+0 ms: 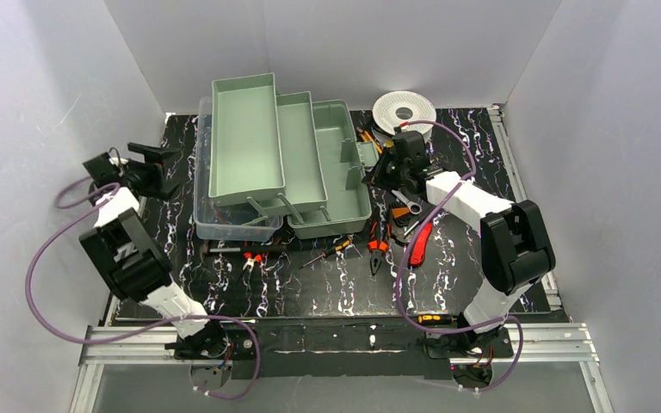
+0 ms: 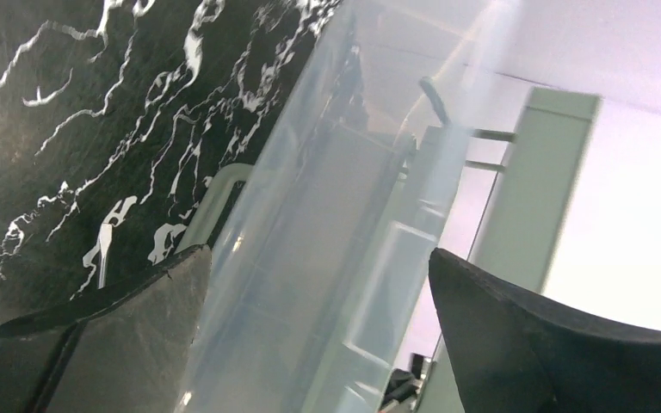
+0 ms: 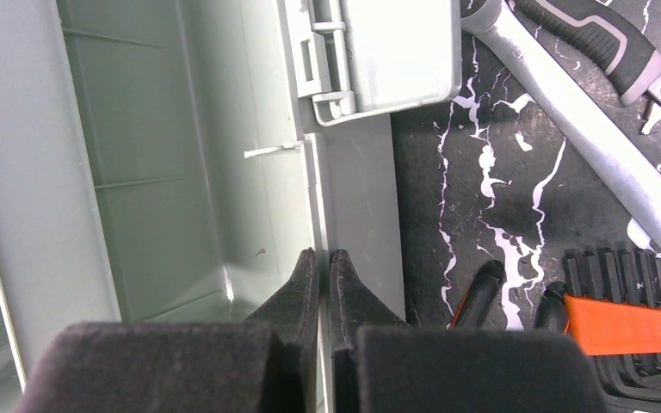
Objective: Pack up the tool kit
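Tool kit: toolbox (image 1: 250, 146) open at the back middle of the table (image 1: 327, 284), green trays fanned out; loose tools lie in front and to the right.
Left gripper (image 1: 162, 162): released, jaws wide, just beside the box's left side.
Right gripper (image 1: 389, 168): clenched, tips together at the right tray (image 1: 344, 185) rim.
Surroundings: white spool (image 1: 404, 110) behind the right gripper; red knife (image 1: 419, 245) and orange-handled pliers (image 1: 378, 251) near the right arm.
Left wrist only: clear box wall between the fingers (image 2: 138, 327).
Right wrist only: green latch (image 3: 327, 77), silver wrench (image 3: 602, 155), orange key holder (image 3: 628, 323).
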Controlling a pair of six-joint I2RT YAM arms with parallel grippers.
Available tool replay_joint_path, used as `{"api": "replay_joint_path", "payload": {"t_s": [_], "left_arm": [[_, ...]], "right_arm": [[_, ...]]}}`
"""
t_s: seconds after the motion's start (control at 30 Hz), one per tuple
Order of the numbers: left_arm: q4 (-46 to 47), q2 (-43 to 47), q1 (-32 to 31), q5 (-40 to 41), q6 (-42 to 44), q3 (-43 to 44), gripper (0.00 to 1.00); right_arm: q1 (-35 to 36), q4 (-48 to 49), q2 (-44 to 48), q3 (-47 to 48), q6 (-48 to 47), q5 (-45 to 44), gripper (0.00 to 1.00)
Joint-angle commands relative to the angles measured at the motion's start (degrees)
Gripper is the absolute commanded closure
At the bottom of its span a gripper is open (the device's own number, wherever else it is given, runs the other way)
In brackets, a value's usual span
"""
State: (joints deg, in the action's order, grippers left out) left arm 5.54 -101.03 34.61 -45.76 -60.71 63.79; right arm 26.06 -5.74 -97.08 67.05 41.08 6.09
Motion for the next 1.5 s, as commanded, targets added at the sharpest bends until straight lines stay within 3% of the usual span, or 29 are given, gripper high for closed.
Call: {"api": "replay_joint_path", "payload": {"t_s": [0.0, 0.27, 0.4, 0.47, 0.57, 0.63, 0.73, 0.9, 0.93, 1.27, 1.47], "left_arm": [[-14.6, 12.9, -0.5, 9.9, 14.2, 6.3, 0.02], [-29.4, 18.7, -11.9, 23.2, 32.8, 9.7, 0.2], [-32.8, 21.7, -13.4, 24.6, 36.1, 7.9, 0.46], [-35.3, 22.9, -14.0, 26.8, 37.6, 6.9, 0.46], [-36.3, 24.8, -14.7, 29.2, 39.2, 4.2, 0.36], [-37.2, 25.9, -15.8, 31.1, 40.7, 3.4, 0.36], [-38.9, 26.4, -18.0, 33.3, 43.4, 3.8, 0.5], [-41.8, 25.2, -22.4, 39.5, 47.5, 7.0, 0.96], [-42.4, 24.5, -23.4, 41.0, 48.1, 8.5, 1.0], [-42.2, 12.3, -25.9, 38.9, 47.8, 22.8, 1.0], [-40.3, 4.5, -25.7, 35.6, 46.7, 26.4, 1.0]], "right_arm": [[1.4, 1.6, 1.7, -1.8, 3.4, 1.2, 0.99], [1.4, -0.2, 0.6, 0.7, 1.9, 2.0, 0.99], [1.4, 0.1, 0.6, 0.8, 1.4, 3.0, 0.99], [1.4, 0.1, 0.4, 1.1, 1.4, 3.6, 0.99], [1.4, 0.4, 0.4, 1.1, 1.5, 4.1, 0.99], [1.4, 0.4, 0.5, 1.0, 1.2, 4.3, 0.99], [1.4, 0.4, 0.9, 0.8, 1.0, 4.2, 0.99], [1.4, 0.5, 1.0, 1.1, 0.5, 3.7, 0.99], [1.4, 0.4, 1.0, 1.4, 0.6, 3.5, 0.99], [0.0, -1.4, -0.7, 6.1, 1.4, 2.2, 0.99], [-0.3, -1.9, -1.3, 7.7, 1.1, 3.3, 0.99]]}}
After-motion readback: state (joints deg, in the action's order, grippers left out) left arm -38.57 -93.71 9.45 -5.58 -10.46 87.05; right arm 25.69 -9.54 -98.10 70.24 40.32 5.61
